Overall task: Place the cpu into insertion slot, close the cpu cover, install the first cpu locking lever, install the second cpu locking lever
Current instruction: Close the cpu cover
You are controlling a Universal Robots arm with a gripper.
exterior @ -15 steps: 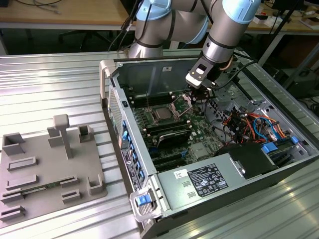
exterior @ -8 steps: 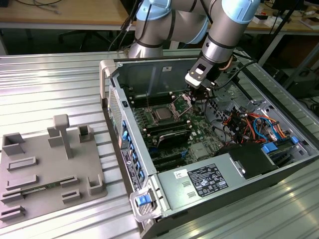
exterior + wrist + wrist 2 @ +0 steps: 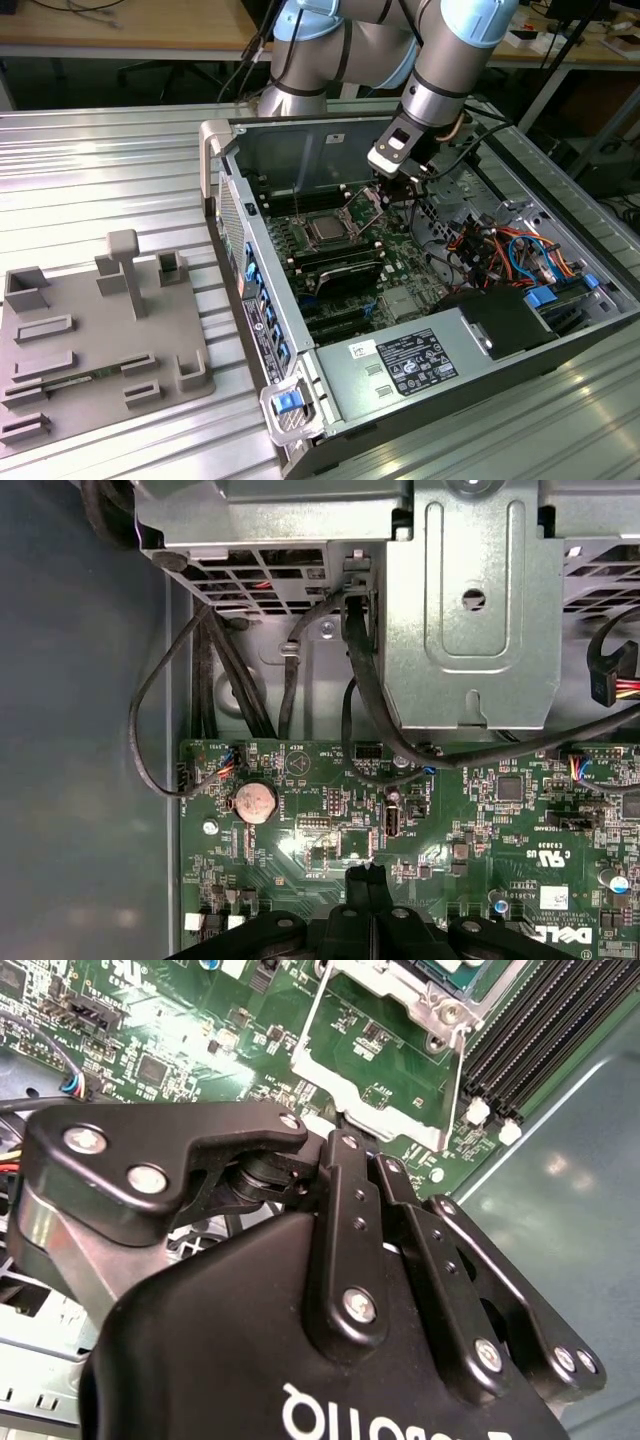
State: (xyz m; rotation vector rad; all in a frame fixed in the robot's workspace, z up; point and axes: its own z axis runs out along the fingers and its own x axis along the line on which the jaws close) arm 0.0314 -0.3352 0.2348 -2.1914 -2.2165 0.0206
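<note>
In the exterior view the cpu [image 3: 326, 229], a small silvery square, lies flat in the insertion slot [image 3: 347, 240] on the green board inside the open computer case. The cpu cover [image 3: 368, 206] stands raised on the slot's side toward the exterior view's right; in the second wrist view the cpu cover [image 3: 378, 1060] is a thin metal frame with green board showing through its hollow middle. My gripper [image 3: 388, 186] hangs just above and beside the raised cover. In the first wrist view my gripper [image 3: 369, 872] has its two fingertips pressed together, with nothing visible between them.
Long black memory slots [image 3: 335, 262] run beside the socket. A labelled grey power-supply box [image 3: 410, 365] sits at the case's near end, and coloured cables [image 3: 505, 250] lie toward the exterior view's right. A grey fixture plate [image 3: 90, 340] lies outside the case. A metal drive cage [image 3: 470, 610] rises above the board.
</note>
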